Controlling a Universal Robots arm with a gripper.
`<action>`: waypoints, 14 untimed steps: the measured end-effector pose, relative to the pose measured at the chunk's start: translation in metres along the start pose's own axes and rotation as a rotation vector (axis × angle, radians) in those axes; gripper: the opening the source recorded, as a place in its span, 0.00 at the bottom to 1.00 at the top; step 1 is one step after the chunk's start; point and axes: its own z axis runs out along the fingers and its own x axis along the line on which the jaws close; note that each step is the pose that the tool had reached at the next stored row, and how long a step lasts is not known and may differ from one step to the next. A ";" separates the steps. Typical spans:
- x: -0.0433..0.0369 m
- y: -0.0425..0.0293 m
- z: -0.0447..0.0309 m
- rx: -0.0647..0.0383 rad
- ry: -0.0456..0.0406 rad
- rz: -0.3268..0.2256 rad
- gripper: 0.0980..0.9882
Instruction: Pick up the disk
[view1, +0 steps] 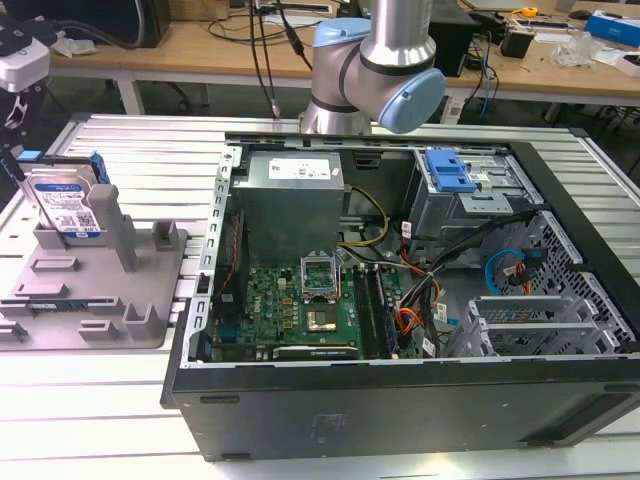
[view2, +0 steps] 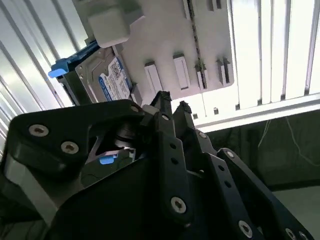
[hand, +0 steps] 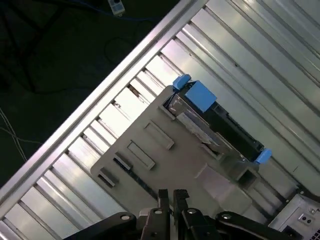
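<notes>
The disk (view1: 65, 205) stands on edge in the grey holder (view1: 100, 290) at the exterior view's left, its blue-and-white label facing the camera. Blue rails run along its sides. In both wrist views the disk (view2: 112, 80) (hand: 220, 125) sits in the holder (view2: 165, 40) (hand: 150, 150) some way beyond my fingertips. My gripper (view2: 172, 100) (hand: 171, 192) hangs above the holder, apart from the disk, shut with nothing between its fingers. In the exterior view the gripper (view1: 12, 165) shows at the far left edge, just beside the disk's top corner.
An open computer case (view1: 400, 300) lies on the slatted metal table (view1: 90, 400), right of the holder. A blue caddy (view1: 448, 170) sits inside it. The arm's base (view1: 375, 60) stands behind the case. The table's edge (hand: 125, 70) and dark floor lie just past the holder.
</notes>
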 end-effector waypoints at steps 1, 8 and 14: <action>0.0000 0.0000 0.0000 0.000 0.0008 -0.022 0.15; 0.0000 0.0000 0.0007 0.002 0.0055 -0.184 0.43; 0.0000 -0.0001 0.0013 0.006 0.0066 -0.313 0.43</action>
